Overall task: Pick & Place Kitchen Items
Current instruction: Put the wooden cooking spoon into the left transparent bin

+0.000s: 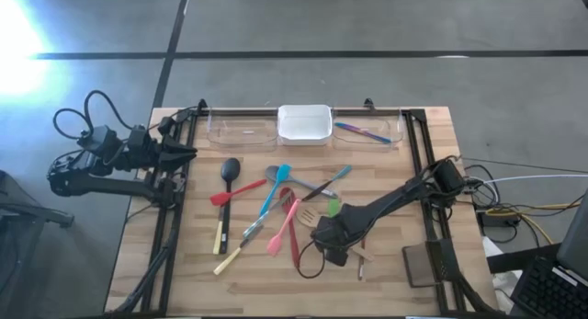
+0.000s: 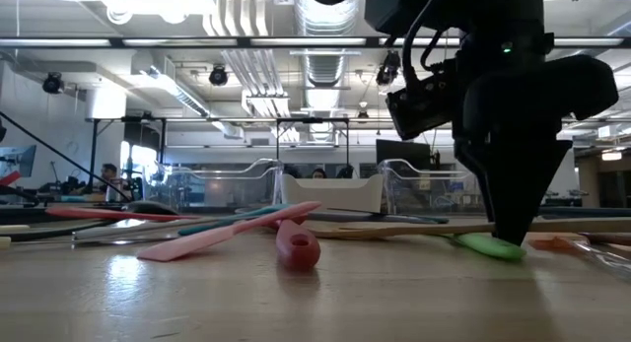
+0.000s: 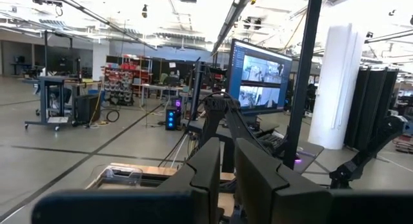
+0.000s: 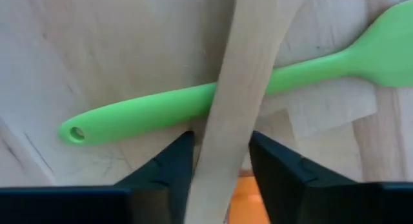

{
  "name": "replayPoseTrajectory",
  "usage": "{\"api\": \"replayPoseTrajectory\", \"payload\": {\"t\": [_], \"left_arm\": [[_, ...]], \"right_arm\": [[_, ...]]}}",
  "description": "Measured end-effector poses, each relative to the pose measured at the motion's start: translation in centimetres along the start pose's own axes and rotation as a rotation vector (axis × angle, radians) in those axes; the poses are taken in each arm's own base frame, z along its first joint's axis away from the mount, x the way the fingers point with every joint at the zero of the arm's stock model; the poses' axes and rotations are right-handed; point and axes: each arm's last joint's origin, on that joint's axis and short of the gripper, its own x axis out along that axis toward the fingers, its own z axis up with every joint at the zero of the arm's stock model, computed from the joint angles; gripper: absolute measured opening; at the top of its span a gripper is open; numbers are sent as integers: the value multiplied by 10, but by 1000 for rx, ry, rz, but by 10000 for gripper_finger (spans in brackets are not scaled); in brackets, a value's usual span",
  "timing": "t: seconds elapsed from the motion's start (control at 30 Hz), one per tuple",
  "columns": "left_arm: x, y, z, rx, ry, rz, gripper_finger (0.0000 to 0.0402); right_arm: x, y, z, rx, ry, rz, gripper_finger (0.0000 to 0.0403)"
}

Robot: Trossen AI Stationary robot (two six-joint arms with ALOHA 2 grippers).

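Several kitchen items lie scattered on the wooden table (image 1: 184, 264). My right gripper (image 4: 221, 146) points down over the near right of the heap, its fingers on either side of a wooden utensil's handle (image 4: 248, 69). That handle lies across a green spoon (image 4: 142, 111), whose handle end shows beside the fingertips in the low view (image 2: 490, 246). My left gripper (image 3: 227, 166) hovers shut and level at the table's left edge (image 1: 188, 153), touching nothing. My right gripper has the wooden utensil's handle (image 4: 222, 153) between its two fingers, just short of where it crosses the green spoon. The fingers come from above, pointing down, and stand across the handle. The utensil lies flat, resting on the green spoon and the table.
A black ladle (image 1: 228, 172), a red spatula (image 1: 234, 192), a teal spoon (image 1: 274, 190) and a pink spatula (image 1: 283, 229) lie left of the right gripper. A white tray (image 1: 304, 123) stands at the far edge between two clear trays (image 1: 241, 129) (image 1: 372, 131). A dark pad (image 1: 421, 264) lies near right.
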Motion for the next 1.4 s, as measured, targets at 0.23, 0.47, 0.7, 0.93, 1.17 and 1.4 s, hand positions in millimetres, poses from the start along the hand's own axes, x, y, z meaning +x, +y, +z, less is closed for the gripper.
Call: {"api": "replayPoseTrajectory", "payload": {"t": [0.23,0.47,0.7,0.93,1.17,1.4], "left_arm": [[0,0,0,21,0,0,55],[0,0,0,27,-3,0,55],[2,0,-2,27,12,2,55],[22,5,-28,33,61,62,55],[53,9,-56,36,-75,116,55],[83,12,-75,43,-137,116,86]], "right_arm": [[-27,-6,-5,-2,-44,30,72],[-69,-21,-19,50,-43,16,72],[-119,-47,-36,112,-266,-78,72],[-155,-68,-42,157,-675,-189,72],[-187,-79,-32,116,-1018,-154,72],[-203,-86,-18,42,-1254,-87,72]]}}
